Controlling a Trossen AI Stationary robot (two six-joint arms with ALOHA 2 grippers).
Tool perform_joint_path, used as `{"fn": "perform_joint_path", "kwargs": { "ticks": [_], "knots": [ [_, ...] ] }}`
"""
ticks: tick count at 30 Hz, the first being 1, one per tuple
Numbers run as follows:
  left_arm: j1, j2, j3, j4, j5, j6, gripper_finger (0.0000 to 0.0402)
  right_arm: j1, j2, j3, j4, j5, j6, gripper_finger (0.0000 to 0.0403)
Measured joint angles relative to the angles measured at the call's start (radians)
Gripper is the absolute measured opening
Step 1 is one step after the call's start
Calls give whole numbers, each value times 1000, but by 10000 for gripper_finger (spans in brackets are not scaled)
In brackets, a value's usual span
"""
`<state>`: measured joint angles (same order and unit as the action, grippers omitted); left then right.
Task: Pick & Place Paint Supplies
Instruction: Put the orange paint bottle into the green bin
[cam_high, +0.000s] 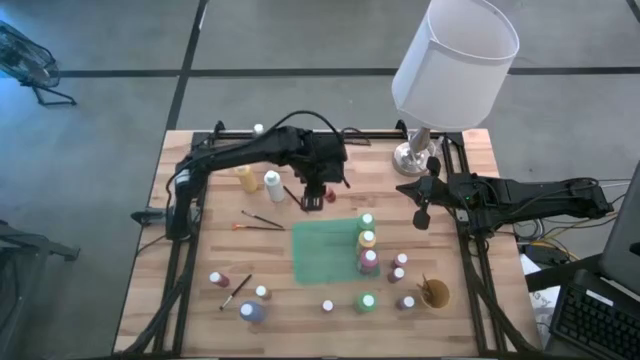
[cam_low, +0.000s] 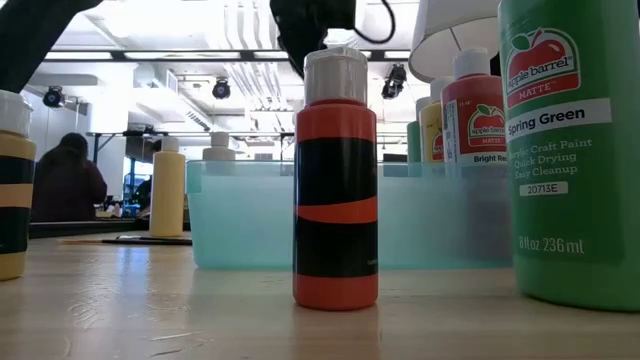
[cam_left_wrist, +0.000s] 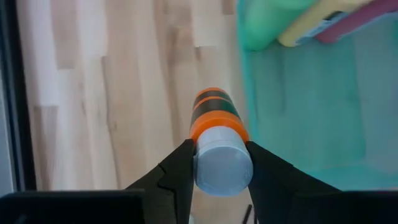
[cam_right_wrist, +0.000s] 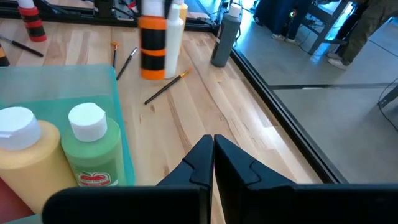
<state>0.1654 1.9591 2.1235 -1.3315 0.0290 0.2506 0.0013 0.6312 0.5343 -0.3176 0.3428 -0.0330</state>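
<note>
Green bottle (cam_low: 570, 150) reads "Apple Barrel Matte Spring Green"; left hand (cam_left_wrist: 219, 163) grips orange-black bottle (cam_left_wrist: 214, 115); right hand (cam_right_wrist: 213, 155) closed, empty.

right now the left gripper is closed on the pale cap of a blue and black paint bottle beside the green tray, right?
Not quite: the bottle is orange and black, not blue. The left wrist view shows the left gripper closed on the pale cap of the orange and black paint bottle, beside the translucent green tray.

Bottles (cam_high: 367, 240) in tray (cam_high: 320, 255) — brushes (cam_high: 262, 221) beside
</note>
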Motion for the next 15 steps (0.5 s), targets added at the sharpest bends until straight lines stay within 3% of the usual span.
{"fn": "perform_joint_path", "kwargs": {
  "ticks": [9,15],
  "knots": [
    [-95,0,0,52,106,-44,120,0,0,0,0,0,-2,8],
    [-161,22,-4,89,113,-99,123,0,0,-4,1,0,-3,8]
  ]
}}
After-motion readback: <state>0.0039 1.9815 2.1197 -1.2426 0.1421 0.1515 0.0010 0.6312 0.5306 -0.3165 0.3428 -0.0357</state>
